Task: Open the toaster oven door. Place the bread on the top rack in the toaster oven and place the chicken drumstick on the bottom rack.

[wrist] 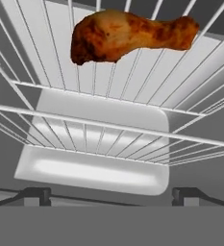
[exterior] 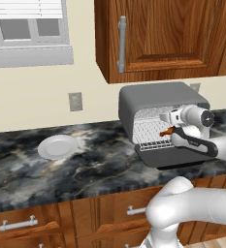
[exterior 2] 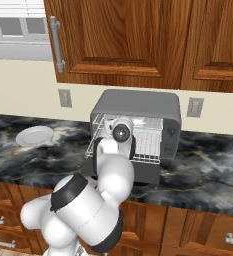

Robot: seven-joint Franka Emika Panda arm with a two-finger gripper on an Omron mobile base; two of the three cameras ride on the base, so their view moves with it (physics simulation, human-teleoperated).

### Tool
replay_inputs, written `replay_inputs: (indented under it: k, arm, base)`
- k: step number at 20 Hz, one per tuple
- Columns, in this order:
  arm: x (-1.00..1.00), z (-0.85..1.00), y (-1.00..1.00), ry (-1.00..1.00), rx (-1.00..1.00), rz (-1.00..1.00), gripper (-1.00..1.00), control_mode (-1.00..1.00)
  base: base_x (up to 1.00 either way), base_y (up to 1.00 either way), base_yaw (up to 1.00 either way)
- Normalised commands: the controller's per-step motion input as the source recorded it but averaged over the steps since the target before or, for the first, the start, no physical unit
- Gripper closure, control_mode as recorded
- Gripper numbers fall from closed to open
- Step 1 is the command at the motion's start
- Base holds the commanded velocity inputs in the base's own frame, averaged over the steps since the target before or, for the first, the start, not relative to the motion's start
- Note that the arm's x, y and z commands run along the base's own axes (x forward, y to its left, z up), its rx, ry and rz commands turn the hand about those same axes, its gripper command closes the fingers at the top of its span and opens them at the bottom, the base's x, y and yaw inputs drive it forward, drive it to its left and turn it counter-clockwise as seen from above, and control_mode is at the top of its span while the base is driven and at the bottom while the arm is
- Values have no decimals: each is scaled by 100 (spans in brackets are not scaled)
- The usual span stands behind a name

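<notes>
— Along the dark marbled counter [exterior: 100, 164], what stands where?
— Toaster oven [exterior: 153, 99] under the wooden cabinets [exterior: 172, 34], its door [exterior: 175, 157] dropped flat; white plate [exterior: 57, 147] well off at nine o'clock, outlet [exterior: 75, 101] on the wall.
— And the arm?
— Reaching level into the mouth. Gripper [wrist: 111, 196] spread wide, holding nothing; chicken drumstick [wrist: 128, 36] lies free on a wire rack [wrist: 104, 125] at twelve o'clock from the fingertips [wrist: 34, 194]

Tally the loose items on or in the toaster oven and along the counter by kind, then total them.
Reddish-brown chicken drumstick on a wire rack: 1
Silver wire grid racks inside the grey boxy toaster oven: 2
Round white plate on the dark marbled counter: 1
Total: 4
</notes>
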Motion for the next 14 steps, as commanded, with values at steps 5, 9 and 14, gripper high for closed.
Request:
replay_inputs:
  k: [5,9,14]
  arm:
    - [0,-6,-3,0,0,-8,-100,-100]
    - [0,-8,0,0,0,-9,-100,-100]
    - [0,-27,0,0,0,-6,-100,-100]
  base:
    - [0,0,0]
    - [0,0,0]
    - [0,0,0]
